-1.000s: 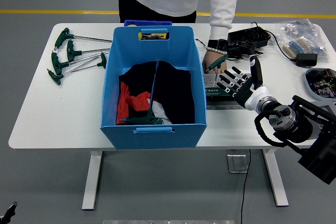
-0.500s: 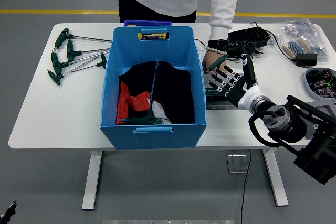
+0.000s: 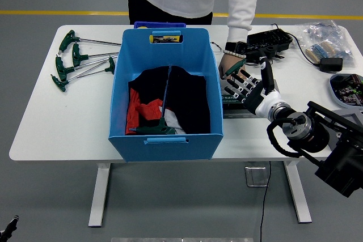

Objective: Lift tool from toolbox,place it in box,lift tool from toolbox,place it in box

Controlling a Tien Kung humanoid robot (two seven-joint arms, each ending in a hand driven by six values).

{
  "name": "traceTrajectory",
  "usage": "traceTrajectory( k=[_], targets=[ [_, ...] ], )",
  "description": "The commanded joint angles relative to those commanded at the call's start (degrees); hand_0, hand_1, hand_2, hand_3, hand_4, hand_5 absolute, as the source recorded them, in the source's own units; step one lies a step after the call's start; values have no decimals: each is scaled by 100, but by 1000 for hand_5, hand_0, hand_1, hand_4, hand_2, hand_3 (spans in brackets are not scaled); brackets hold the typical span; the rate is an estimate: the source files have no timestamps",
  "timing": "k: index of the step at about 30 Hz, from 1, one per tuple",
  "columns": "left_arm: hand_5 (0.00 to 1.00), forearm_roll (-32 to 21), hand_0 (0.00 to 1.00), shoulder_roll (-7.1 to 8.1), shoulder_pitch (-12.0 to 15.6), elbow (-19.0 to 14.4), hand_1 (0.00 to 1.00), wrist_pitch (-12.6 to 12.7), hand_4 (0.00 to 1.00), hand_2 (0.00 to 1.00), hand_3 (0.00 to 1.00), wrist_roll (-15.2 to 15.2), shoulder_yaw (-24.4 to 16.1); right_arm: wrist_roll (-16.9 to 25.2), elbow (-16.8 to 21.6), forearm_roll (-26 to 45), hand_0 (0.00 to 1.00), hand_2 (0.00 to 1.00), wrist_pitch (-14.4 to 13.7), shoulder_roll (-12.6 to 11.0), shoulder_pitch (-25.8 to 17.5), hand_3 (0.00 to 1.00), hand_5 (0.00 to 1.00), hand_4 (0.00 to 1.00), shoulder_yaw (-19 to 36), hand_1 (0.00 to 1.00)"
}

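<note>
White table (image 3: pixel 68 123), green-handled tool (image 3: pixel 233 67) just beyond right hand's (image 3: pixel 249 88) spread fingers (image 3: pixel 233 86)

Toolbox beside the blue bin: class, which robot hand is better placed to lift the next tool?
Right. The right hand hovers open over the toolbox; only the left hand's tip shows.

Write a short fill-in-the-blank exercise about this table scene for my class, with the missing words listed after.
1. The big bin on the table is coloured ____.
2. A green-handled tool lies ____ the bin.
3. The robot's right hand has its fingers ____.
4. More green-handled tools lie to the bin's ____.

Missing words: blue; inside; open; left
</note>
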Motion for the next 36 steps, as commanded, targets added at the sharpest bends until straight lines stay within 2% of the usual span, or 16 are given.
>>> traceTrajectory(
  k=[36],
  targets=[
    [791,-24,897,20,-153,0,911,-6,701,915,754,1,57,65,-577,179,613,777,37,267,291,916,900,998,7,610]
  ],
)
